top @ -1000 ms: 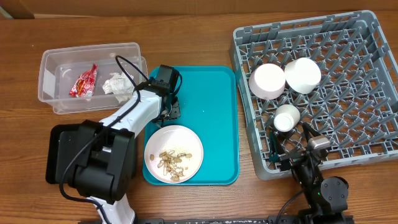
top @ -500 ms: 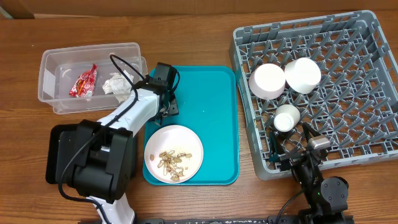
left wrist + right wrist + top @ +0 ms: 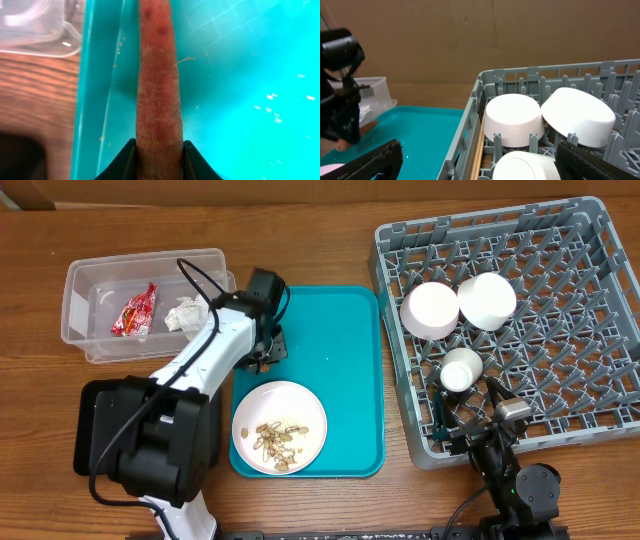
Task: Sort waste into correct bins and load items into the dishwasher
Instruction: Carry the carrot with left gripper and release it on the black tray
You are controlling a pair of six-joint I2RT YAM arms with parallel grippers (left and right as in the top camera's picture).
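My left gripper (image 3: 270,352) is shut on the orange carrot (image 3: 158,85) over the left edge of the teal tray (image 3: 345,370), next to the clear tub (image 3: 95,340). The tub holds the red wrapper (image 3: 134,311) and white napkin (image 3: 188,315). A white plate (image 3: 278,427) with tan food scraps (image 3: 277,439) sits on the teal tray. The grey dish rack (image 3: 560,310) holds two white bowls (image 3: 487,300), a small cup (image 3: 461,369) and chopsticks (image 3: 479,150). My right gripper (image 3: 475,162) is open and empty at the rack's front left corner. The black tray (image 3: 92,425) lies mostly under the left arm.
The left arm's base (image 3: 165,450) stands in front of the black tray at the front left. The right arm's base (image 3: 520,485) sits at the front edge below the rack. A brown cardboard wall (image 3: 470,35) stands behind the table.
My left gripper has shifted slightly up with the carrot, at the tray's left edge. The right arm has not moved.
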